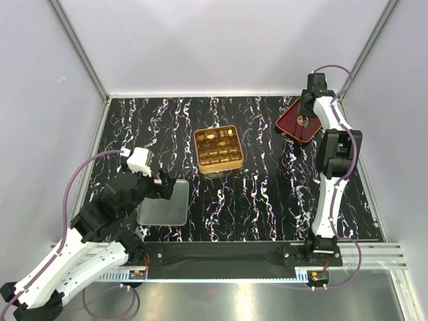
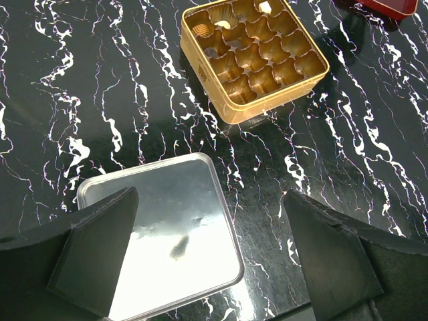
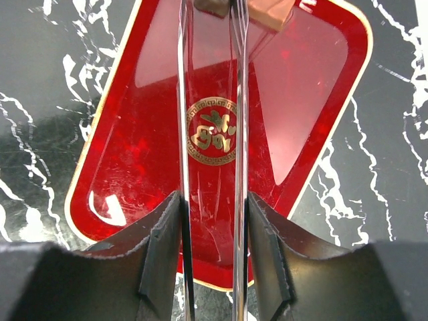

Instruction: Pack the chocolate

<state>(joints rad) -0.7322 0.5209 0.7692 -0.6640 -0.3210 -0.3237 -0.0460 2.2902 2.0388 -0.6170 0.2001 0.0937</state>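
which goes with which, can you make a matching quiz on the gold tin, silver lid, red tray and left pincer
1 gold tin
2 silver lid
3 red tray
4 left pincer

a far right
b jaws wide open
c centre
d near left, below the left pincer

Pairs: 1-c, 2-d, 3-a, 4-b

Table (image 1: 267,200): glossy blk marble-look, white veins. Gold tin (image 2: 267,105): shiny metal, ribbed foil-like liner. Lid (image 2: 167,221): smooth bare metal, near-mirror. Red tray (image 3: 134,147): glossy lacquer-look, gold trim. Fingers (image 2: 100,247): matt blk plastic. Clear strips (image 3: 241,134): smooth, see-through.
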